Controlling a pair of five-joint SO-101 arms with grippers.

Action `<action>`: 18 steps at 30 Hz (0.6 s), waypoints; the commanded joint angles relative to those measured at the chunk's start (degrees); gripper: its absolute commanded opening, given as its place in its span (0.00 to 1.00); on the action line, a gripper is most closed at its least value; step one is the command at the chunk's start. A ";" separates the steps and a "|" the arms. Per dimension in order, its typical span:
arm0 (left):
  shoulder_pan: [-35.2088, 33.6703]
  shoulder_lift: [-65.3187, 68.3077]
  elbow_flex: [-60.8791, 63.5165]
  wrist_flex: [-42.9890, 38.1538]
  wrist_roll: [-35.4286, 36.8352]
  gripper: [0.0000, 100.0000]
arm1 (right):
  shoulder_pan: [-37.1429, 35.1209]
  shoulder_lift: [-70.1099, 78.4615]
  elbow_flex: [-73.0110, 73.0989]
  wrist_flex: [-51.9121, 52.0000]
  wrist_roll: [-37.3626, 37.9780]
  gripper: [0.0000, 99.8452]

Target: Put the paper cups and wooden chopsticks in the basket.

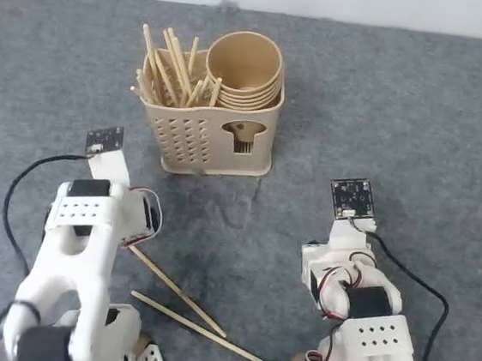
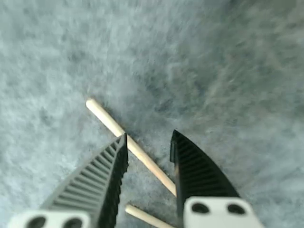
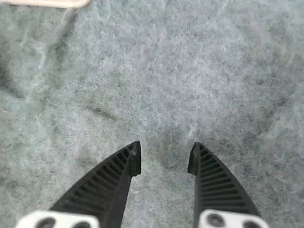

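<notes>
left fingers [image 2: 107,185]: released, straddling a chopstick [image 2: 105,117] so I can pinch it
right fingers [image 3: 111,183]: released, hovering over surface [image 3: 190,71]

Left hand [image 2: 149,134]: jaws parted, tips angled downward (ribbed inner faces showing).
Right hand [image 3: 166,143]: jaws parted, tips downward.
Left arm [image 1: 80,233]: bent.
Right arm [image 1: 364,318]: bent.

The table [image 1: 402,120] is a mottled, felt-like grey. The basket [image 1: 202,138] is beige, with rows of small holes patterning its wall. The paper cups [image 1: 245,60] are tan-brown. The chopsticks [image 1: 168,65] in the basket are pale wood, as are the loose chopsticks [image 1: 177,292]. The arms [image 1: 79,241] are white with black parts. The left claw [image 2: 149,137] and right claw [image 3: 166,145] are black with ribbed inner faces.
</notes>
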 commanded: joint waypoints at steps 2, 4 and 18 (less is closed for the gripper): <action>0.70 12.84 -6.46 -0.88 1.67 0.14 | 0.57 -0.75 -2.90 0.40 0.79 0.18; 0.79 18.20 -8.66 -1.05 1.67 0.14 | 0.57 -0.75 -2.90 0.40 0.79 0.18; 0.62 18.55 -9.45 -3.34 -4.92 0.01 | 0.92 -0.75 -2.90 0.13 0.88 0.18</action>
